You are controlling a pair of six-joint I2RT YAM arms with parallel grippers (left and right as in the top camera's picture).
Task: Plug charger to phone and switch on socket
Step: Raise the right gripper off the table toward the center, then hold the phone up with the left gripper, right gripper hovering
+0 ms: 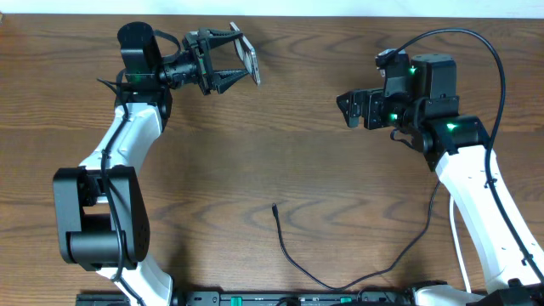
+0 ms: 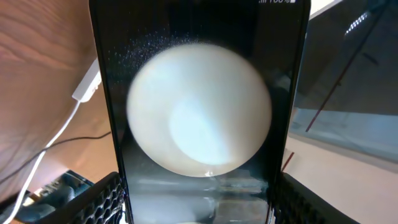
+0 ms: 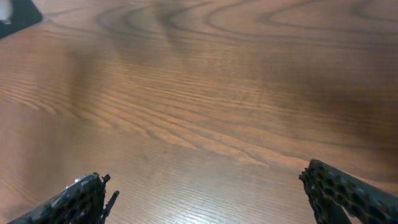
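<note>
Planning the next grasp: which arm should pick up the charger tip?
Right. The right jaws are open and empty; the left jaws are shut on the phone. The charger tip lies free on the table.

Phone [image 2: 199,118], top and bottom beyond the left wrist view's edges, its white circle [image 2: 199,109] a blur

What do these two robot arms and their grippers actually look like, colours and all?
The left arm and right arm have white shells with chunky black joints, small green lights and thin black cables. The left gripper and right gripper are black, each with two honeycomb-textured fingers.
</note>
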